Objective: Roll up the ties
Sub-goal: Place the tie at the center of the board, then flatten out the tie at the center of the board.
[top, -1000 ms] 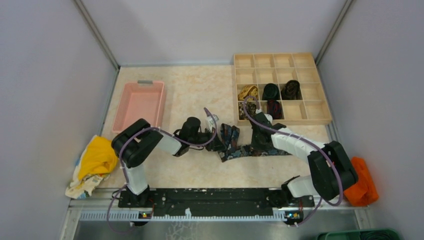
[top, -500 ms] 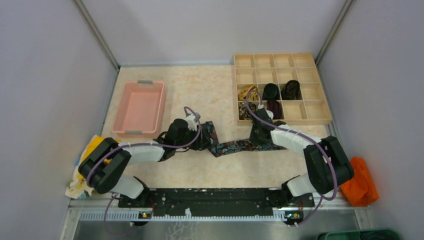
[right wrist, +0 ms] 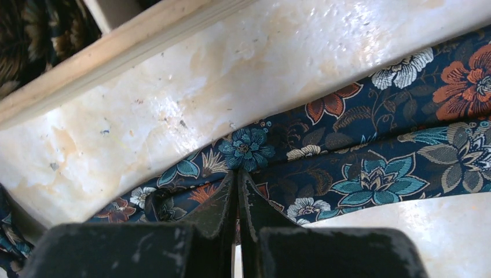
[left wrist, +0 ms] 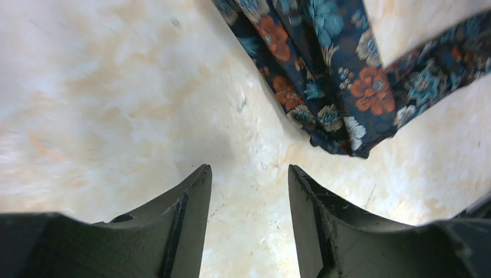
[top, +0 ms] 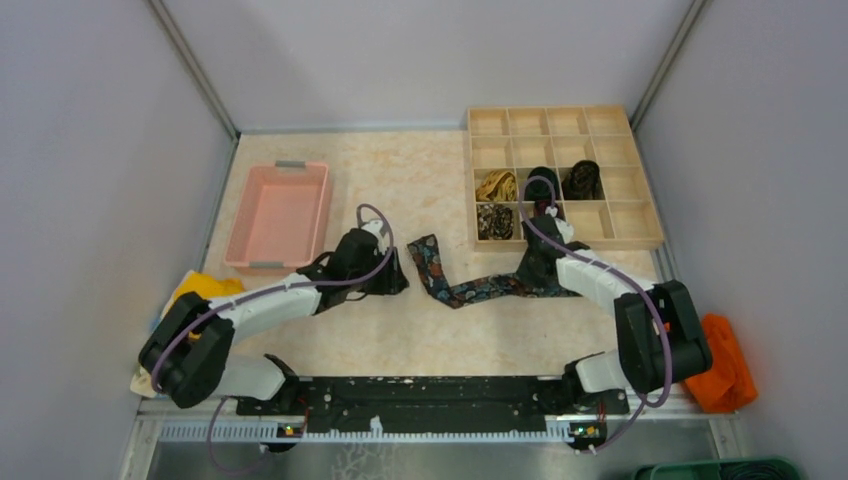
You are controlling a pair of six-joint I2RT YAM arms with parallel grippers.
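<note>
Stretched flat and unrolled across the middle of the tabletop (top: pixel 400 340), nearer the right edge than the left: a dark floral tie (top: pixel 470 292). Wide end toward the centre and angled at the far edge; narrower length running right, just in front of the wooden organizer (top: pixel 640 240), and passing under the right wrist.

Just left of that wide end, low over the tabletop: the left gripper (top: pixel 393 277), spread wide, with its fingers (left wrist: pixel 185 226) framing only bare beige surface. Beyond the fingertips and apart from them, the tie's pointed tip.

Down on the narrower length: the right gripper (right wrist: pixel 237 194), pressed together and pinching the fabric where two layers overlap. Close beyond it, the organizer's front wall.

In the organizer at the far right corner, five coils:
- Third row from the far edge, first compartment from the left: a gold rolled tie (top: pixel 497 185).
- Same row, second compartment: a black-green rolled tie (top: pixel 542 183).
- Same row, third compartment: a dark rolled tie (top: pixel 582 180).
- Nearest row, first compartment: a brown paisley rolled tie (top: pixel 493 222).
- Same row, second compartment: a dark red rolled tie.

Toward the far left corner: a pink bin (top: pixel 280 215). At the left edge near the front: a yellow cloth (top: pixel 200 292). Past the front right corner: an orange cloth (top: pixel 725 365).
</note>
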